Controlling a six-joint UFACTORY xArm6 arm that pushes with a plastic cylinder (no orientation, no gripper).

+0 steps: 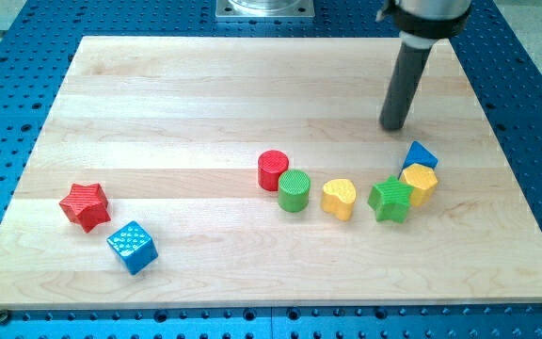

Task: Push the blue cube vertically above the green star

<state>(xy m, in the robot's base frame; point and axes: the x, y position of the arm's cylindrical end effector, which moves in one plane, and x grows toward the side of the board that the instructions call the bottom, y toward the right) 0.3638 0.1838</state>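
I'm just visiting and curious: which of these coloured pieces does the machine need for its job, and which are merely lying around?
For the job:
blue cube, bottom left
green star, right
my tip, above the right-hand cluster, touching nothing

Lying about:
red star
red cylinder
green cylinder
yellow heart
yellow block
small blue block

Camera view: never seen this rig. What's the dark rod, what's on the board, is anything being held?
There is one picture, from a single camera looking down at an angle on a wooden board set on a blue perforated table. The dark rod is the end of a robot arm; it has no gripper, so nothing is held. It only pushes blocks with my tip, which sits just above the blue block toward the view's top, apart from it. Below that block lie a yellow block, the green star, a yellow heart, a green cylinder and a red cylinder. At the view's left are a red star and the blue cube.
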